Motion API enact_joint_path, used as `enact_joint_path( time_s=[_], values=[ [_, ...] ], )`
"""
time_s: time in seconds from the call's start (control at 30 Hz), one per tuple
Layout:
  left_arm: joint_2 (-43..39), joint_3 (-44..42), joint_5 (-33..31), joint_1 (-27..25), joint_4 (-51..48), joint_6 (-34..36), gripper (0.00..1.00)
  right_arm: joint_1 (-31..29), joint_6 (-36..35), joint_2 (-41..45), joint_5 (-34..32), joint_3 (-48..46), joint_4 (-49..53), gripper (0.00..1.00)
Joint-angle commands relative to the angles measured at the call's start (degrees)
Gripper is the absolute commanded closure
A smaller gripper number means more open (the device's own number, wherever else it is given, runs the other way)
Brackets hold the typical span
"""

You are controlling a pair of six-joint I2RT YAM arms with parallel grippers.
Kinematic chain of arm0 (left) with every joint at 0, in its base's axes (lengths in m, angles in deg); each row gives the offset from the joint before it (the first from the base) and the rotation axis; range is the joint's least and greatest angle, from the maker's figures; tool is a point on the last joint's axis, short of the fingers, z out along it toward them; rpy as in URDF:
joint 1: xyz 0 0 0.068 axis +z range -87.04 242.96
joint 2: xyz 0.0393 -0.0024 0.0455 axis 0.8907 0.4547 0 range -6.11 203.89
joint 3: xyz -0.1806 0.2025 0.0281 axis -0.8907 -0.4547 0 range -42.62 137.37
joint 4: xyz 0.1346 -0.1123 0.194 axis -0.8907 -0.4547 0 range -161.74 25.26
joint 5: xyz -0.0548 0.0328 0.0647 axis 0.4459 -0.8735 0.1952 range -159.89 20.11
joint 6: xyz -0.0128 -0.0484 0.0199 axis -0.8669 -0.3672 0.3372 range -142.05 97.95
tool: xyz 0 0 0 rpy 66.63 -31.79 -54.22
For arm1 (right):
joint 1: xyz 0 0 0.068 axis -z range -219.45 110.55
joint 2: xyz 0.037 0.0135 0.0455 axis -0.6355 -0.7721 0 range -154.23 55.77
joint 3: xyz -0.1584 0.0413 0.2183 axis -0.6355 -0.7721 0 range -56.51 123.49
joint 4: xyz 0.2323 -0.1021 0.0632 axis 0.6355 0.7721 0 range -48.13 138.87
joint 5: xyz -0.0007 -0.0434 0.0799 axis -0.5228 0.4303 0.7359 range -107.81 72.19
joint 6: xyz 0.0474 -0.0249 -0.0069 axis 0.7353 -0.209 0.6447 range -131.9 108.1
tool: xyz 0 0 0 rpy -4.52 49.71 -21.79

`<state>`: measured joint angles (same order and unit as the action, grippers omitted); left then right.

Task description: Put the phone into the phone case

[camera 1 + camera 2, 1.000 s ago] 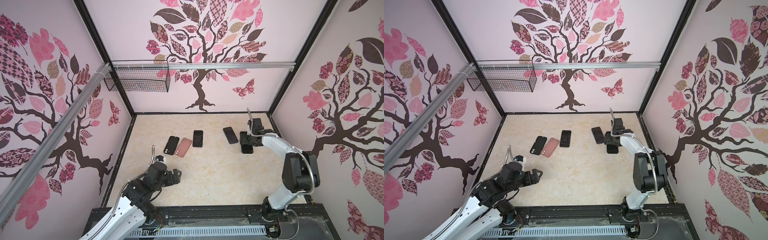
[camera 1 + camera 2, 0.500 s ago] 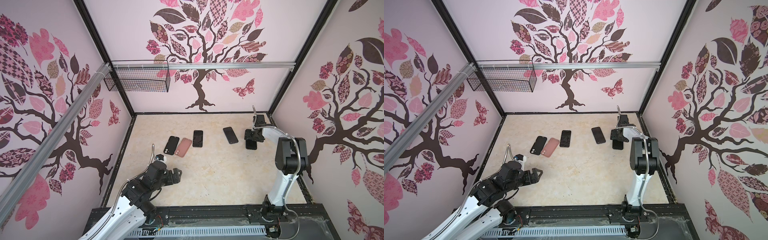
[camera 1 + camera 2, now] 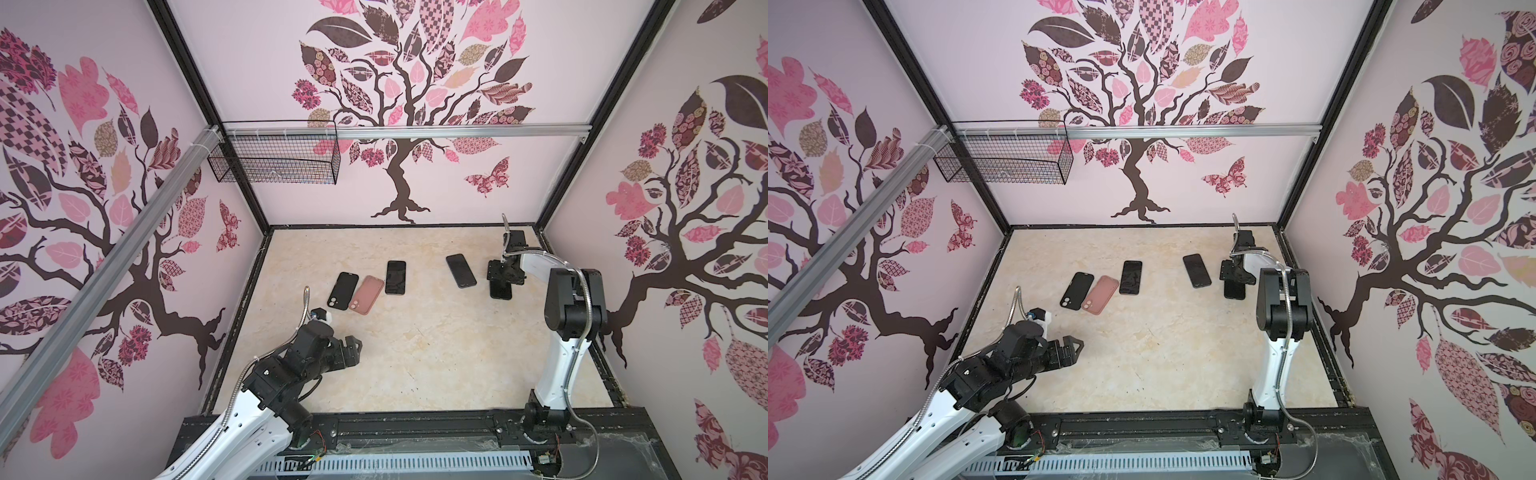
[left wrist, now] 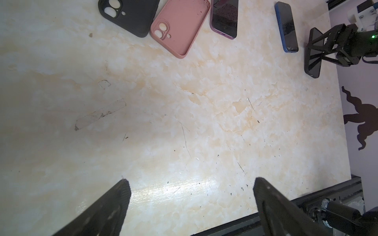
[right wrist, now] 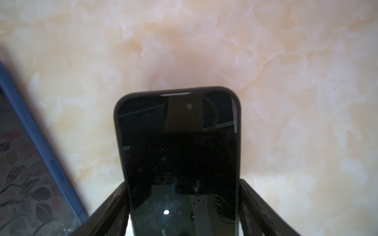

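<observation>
Where both top views look down on the desk (image 3: 415,357), we log five flat items in a loose row. The black case (image 3: 343,291) lies right against the pink case (image 3: 366,294). The purple-edged phone (image 3: 395,277) is just beside them and the blue phone (image 3: 460,270) is well apart. The black phone (image 3: 500,293) lies farthest right, near the side wall. The right gripper (image 3: 501,282) sits over that phone's far end, fingers down both long sides. The left gripper (image 3: 353,347) hangs over bare desk on the near side, jaws spread wide with nothing between them. A wire basket (image 3: 274,162) hangs on the back rail; its contents are too faint for us to tell.

Left wrist view: the pink case (image 4: 182,26) lies hollow side up with its raised rim all round, showing only pink lining and camera cutouts. The black case (image 4: 133,18) shows its cutouts too; we cannot tell which side is up. The black phone (image 4: 313,67) lies by the desk's edge.

Right wrist view: the black phone (image 5: 180,143) is screen up between the fingers (image 5: 110,204), one pressed on each long edge, so the right gripper is clamped on it. A dark matte rim runs round the screen; we cannot tell whether it is a case or the phone's own frame. The blue phone (image 5: 24,173) lies just beside it.
</observation>
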<state>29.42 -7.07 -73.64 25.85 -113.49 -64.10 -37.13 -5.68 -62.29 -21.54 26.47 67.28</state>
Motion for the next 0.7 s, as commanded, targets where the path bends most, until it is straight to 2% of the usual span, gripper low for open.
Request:
enact_joint_path(
  time_s=[0.0, 0.23, 0.47, 0.67],
  values=[
    [-0.02, 3.0, -1.74, 0.2, -0.83, -0.32, 0.03, 0.01, -0.24, -2.66, 1.22, 1.92, -0.18, 0.53],
    [0.59, 2.95, -2.9, 0.28, -1.16, -0.85, 0.03, 0.0, -0.41, -2.02, 3.3, 1.92, 0.43, 0.26],
    [1.15, 2.83, -3.48, 0.26, -0.4, -1.41, 0.03, 0.04, -1.1, -0.93, 0.86, 4.51, 3.7, 0.1],
    [3.27, 3.25, -4.84, 0.28, 0.16, -1.77, 0.03, -0.02, -0.9, 1.11, 2.02, 5.68, 6.92, 0.06]
  ],
)
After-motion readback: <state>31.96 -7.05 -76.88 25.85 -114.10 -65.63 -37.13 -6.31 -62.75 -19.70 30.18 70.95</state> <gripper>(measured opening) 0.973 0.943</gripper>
